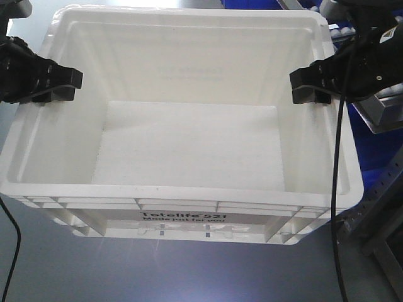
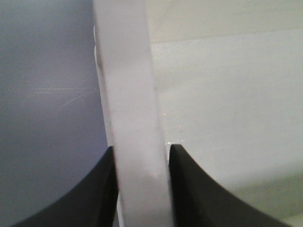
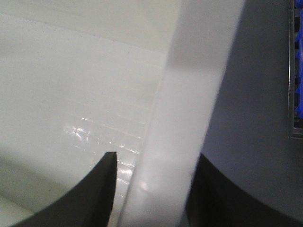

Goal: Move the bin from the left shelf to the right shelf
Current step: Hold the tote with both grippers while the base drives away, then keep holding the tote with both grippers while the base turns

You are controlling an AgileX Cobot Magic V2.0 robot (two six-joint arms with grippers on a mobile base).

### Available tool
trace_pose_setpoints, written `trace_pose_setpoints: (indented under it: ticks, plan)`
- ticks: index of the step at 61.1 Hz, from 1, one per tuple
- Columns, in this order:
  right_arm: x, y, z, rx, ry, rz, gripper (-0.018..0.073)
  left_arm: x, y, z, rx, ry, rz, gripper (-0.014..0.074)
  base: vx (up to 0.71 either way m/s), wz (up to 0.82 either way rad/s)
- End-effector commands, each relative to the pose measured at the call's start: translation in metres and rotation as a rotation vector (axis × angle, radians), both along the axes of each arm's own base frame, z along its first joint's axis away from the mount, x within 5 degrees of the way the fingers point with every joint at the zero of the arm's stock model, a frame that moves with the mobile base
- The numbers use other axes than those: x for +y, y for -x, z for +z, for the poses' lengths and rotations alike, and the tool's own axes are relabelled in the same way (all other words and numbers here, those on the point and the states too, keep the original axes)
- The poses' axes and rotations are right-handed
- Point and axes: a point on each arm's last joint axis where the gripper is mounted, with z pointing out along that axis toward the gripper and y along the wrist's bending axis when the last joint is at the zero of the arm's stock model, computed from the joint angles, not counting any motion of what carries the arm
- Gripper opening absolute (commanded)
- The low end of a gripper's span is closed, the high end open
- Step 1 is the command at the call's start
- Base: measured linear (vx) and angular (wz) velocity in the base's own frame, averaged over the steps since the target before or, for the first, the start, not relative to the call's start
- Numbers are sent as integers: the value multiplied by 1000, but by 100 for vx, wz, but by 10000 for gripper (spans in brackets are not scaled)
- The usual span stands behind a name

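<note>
A large empty white plastic bin (image 1: 189,192), labelled "Totelife 521" on its front wall, fills the front view. My left gripper (image 1: 58,85) clamps the bin's left rim. In the left wrist view the rim (image 2: 128,71) runs between the two black fingers of that gripper (image 2: 142,147), which press on both sides. My right gripper (image 1: 310,85) clamps the right rim. In the right wrist view the rim (image 3: 199,71) sits between the fingers of that gripper (image 3: 157,155), one inside the bin, one outside.
Blue shelving and crates (image 1: 378,145) stand close to the bin's right side, with a grey metal frame (image 1: 378,226) below. A black cable (image 1: 337,189) hangs across the bin's right front corner. Grey floor (image 1: 63,264) shows below and left.
</note>
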Motion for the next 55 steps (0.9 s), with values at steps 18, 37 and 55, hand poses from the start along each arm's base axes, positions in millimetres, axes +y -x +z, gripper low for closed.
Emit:
trace_pose_setpoints:
  ticks: [18,37,55]
  plan:
    - [-1,4,28,-146,-17,10,-4,-1,3,34,-194,37,-4,-8,38,3]
    - [-1,5,27,-141,-16,12,-4,-1,3,34,-194,37,-4,-8,39,-4]
    - [-1,5,27,-139,-17,12,-4,0,3,34,-194,36,-4,-8,40,-7]
